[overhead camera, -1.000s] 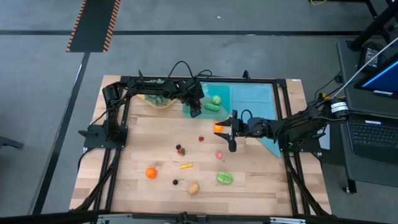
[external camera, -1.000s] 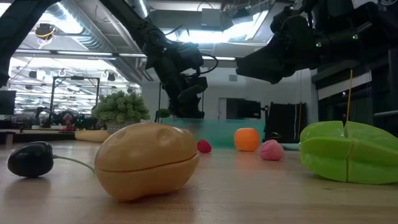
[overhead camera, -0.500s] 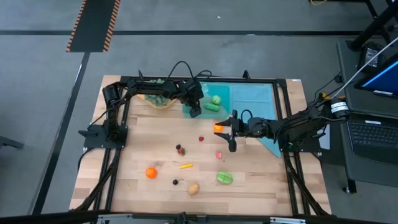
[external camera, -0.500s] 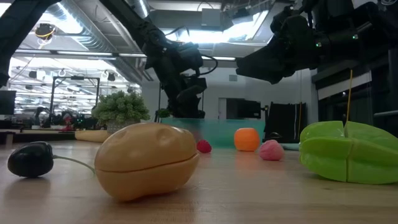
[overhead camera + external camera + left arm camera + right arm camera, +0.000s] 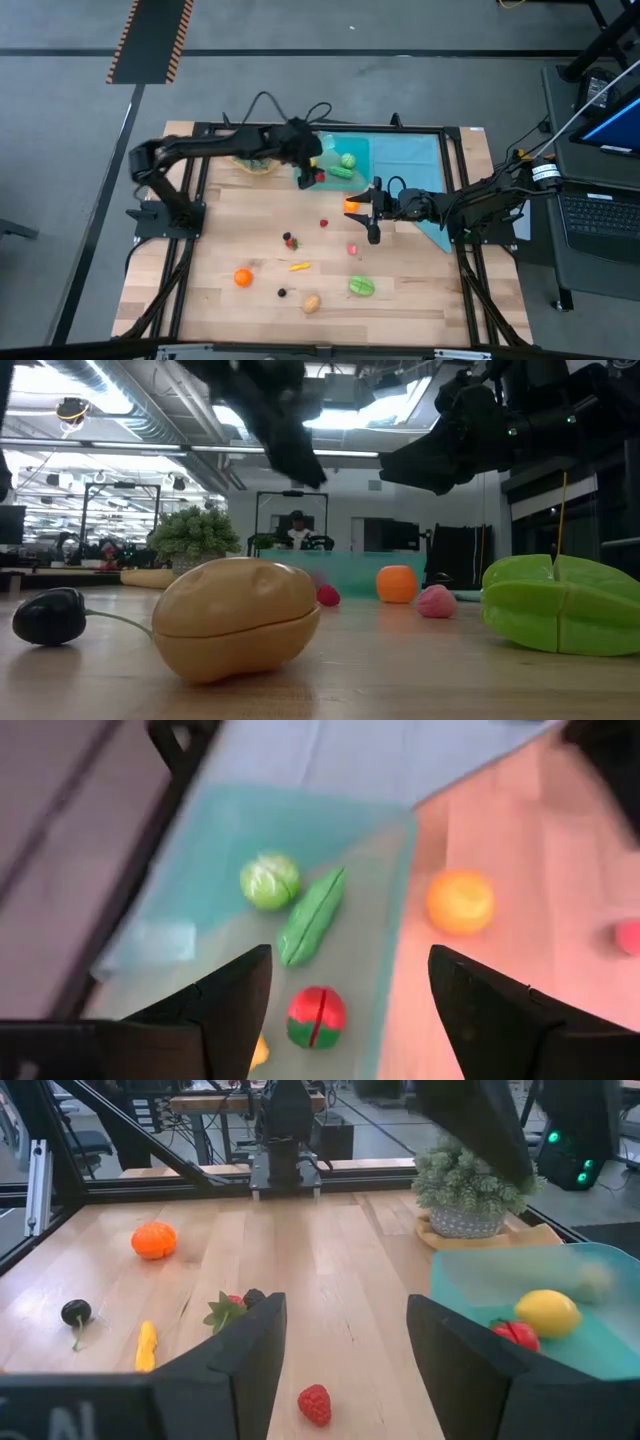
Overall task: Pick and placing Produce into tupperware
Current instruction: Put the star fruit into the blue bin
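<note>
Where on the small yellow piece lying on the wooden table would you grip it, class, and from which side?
Grip the yellow piece across its narrow middle, coming straight down from above. It lies flat on the table, long and thin, with bare wood on both long sides.

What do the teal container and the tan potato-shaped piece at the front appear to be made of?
The shallow teal-tinted clear container looks like thin, smooth plastic: the produce inside and the surface beneath show through its walls. The tan potato-shaped toy looks like hard moulded plastic with a satin sheen; a seam runs around its middle, so it is probably two halves.
</note>
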Action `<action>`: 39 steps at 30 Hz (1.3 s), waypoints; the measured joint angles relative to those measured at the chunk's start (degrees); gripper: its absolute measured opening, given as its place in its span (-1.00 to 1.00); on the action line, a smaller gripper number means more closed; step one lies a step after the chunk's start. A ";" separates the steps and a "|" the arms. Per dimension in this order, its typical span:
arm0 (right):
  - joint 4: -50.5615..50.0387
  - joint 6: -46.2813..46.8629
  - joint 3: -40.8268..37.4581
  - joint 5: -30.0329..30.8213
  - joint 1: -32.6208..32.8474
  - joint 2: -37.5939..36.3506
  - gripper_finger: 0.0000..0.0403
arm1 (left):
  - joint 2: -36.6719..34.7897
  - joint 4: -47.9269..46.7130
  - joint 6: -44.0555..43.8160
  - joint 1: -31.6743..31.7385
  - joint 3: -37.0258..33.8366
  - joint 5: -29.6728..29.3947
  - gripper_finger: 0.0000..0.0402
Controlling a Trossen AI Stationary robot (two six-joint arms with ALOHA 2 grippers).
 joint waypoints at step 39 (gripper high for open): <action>0.02 1.26 0.00 -0.02 0.00 0.00 0.05 | -58.74 34.07 -4.63 -27.47 -59.82 -6.91 0.26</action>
